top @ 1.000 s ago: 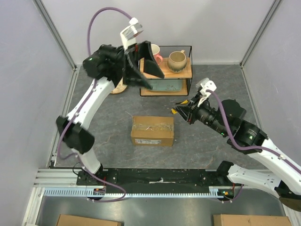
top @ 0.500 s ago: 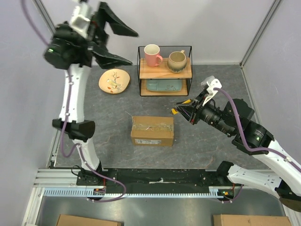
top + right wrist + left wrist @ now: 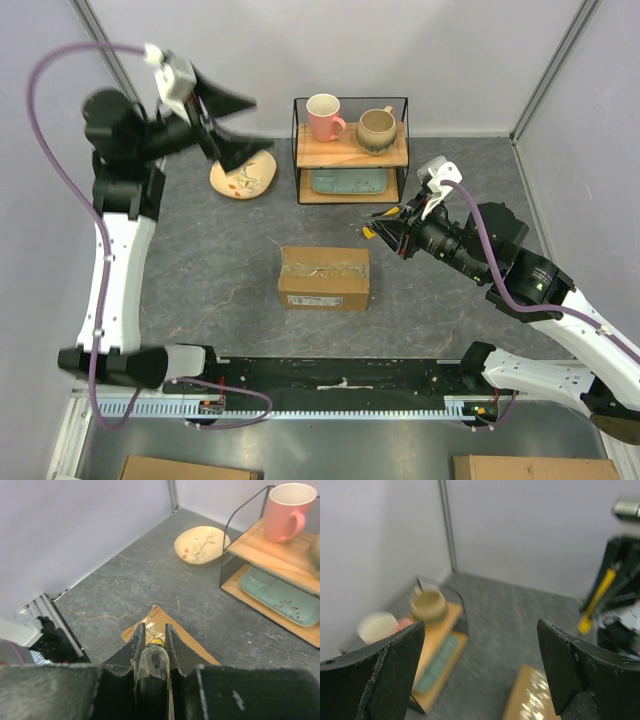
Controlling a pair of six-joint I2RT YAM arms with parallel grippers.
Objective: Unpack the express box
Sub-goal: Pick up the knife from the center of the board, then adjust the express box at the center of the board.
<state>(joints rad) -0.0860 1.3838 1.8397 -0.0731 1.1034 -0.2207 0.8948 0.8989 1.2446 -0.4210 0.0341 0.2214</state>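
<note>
Top external view: the express box (image 3: 324, 278) is seen lying flat on the grey bench (image 3: 220, 260), near its middle, with clear tape along the top seam and a pale label on the side facing the arm bases. The left end effector (image 3: 255, 122) is held high over the far left of the bench, its jaws spread wide and nothing between them; a cream plate (image 3: 245, 175) with a floral pattern is partly covered by it from this angle. The right end effector (image 3: 378, 234) is held above the bench just beyond the box's far right corner, apart from the box, and is closed on a slim tool (image 3: 371, 236) with a yellow part. Behind the box a wire rack (image 3: 405, 150) is set against the far wall; a pink mug (image 3: 323, 115) and a beige mug (image 3: 376, 128) are carried on its upper board, and a teal tray (image 3: 348, 181) on the lower one. In the right wrist view the tool is seen clamped between the two fingers (image 3: 137, 637), with a corner of the box below them. The left wrist view is blurred, but the wide gap between its fingers (image 3: 390, 670) is plain. Two plain cardboard boxes (image 3: 165, 468) are cut off by the near edge.
</note>
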